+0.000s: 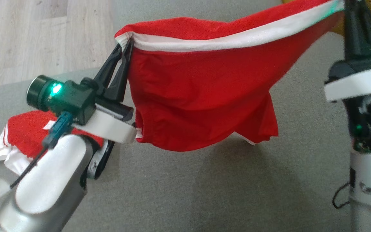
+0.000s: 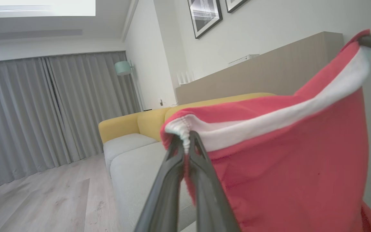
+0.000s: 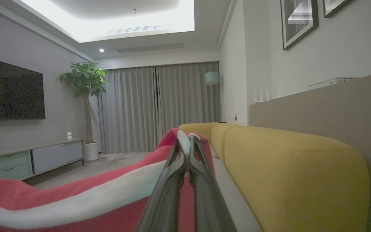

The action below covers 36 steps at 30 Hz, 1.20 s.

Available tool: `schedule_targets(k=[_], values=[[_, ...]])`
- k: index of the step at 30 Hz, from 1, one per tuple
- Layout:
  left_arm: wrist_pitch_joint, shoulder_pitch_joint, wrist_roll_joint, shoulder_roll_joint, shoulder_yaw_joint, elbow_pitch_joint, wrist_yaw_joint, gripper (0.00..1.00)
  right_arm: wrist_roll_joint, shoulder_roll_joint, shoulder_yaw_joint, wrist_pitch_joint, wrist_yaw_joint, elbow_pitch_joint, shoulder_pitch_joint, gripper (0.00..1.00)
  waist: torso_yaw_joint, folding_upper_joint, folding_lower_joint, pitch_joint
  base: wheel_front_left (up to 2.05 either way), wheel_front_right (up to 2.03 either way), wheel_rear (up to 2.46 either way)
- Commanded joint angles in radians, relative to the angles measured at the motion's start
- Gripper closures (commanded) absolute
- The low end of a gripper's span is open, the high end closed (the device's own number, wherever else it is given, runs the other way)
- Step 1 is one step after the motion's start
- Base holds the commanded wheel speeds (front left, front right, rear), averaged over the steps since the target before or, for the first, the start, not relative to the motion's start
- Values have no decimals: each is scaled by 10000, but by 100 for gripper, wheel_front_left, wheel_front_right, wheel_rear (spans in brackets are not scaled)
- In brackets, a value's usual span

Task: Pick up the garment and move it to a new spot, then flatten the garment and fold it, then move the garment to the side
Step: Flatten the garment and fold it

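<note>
With my left gripper [image 1: 126, 45] and right gripper [image 3: 188, 141] clamped on the white band [image 1: 237, 37] of the garment [image 1: 198, 96], I should hold it taut and level, lowering evenly onto the cushion [image 1: 204, 193]

We see the garment [image 1: 201, 96] up in the air, not lying down. It is bright red, soft and thin, with a wide white band [image 1: 230, 40] along its top edge. The top edge is pulled out long, like a washing line. One end is pinched tight in the left gripper [image 1: 128, 43]. The other end is pinched in the right gripper [image 1: 348, 4], which is higher, so the band slopes up to the right. The red cloth hangs down in loose folds over the grey seat [image 1: 204, 193] and casts a shadow there.
</note>
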Motion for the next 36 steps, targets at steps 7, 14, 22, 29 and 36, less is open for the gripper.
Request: schedule_targets(k=[7, 14, 22, 29, 36], values=[[1054, -668, -25, 799, 525, -1495, 321, 100, -447, 202, -268, 1145, -7, -1612, -119, 100, -59, 0, 2, 775, 0, 0, 0], [1364, -2853, -417, 673, 769, 325, -779, 100, -448, 262, -351, 1067, -7, 751, -2650, 100, -356, 0, 2, 2537, 0, 0, 0], [-312, -6979, 41, -246, 1159, 4250, -1815, 100, -1133, -59, -821, -1982, -7, 6014, -7833, 100, -455, 0, 2, 3980, 0, 0, 0], [-1715, -7102, -16, -1140, 741, 6117, -2486, 100, -1681, -336, -966, -3103, -7, 8770, -8010, 100, -222, 0, 2, 4083, 0, 0, 0], [-2123, -5602, -241, -1571, 95, 6970, -2897, 100, -1493, -1023, -90, -2423, -7, 10711, -6859, 100, 51, 0, 2, 3874, 0, 0, 0]])
